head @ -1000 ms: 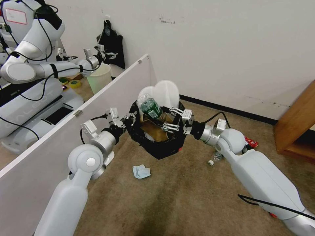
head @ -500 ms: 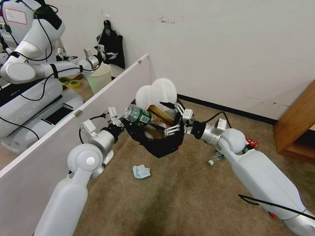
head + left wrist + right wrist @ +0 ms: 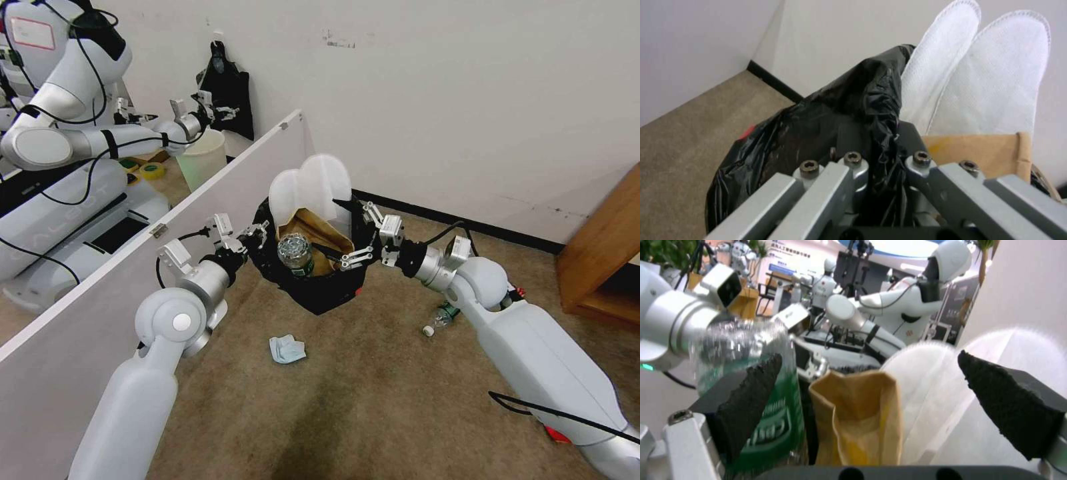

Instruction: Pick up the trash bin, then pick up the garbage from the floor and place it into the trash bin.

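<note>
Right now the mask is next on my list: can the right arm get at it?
Probably yes: the right end effector is open over the bin, and the mask lies on bare floor just below, nothing covering it.

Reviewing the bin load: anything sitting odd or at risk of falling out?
Yes. The trash bin is overstuffed: white slippers and a paper bag stick up past the rim, and a bottle stands inside, next to the paper bag. The left gripper grips the rim.
</note>
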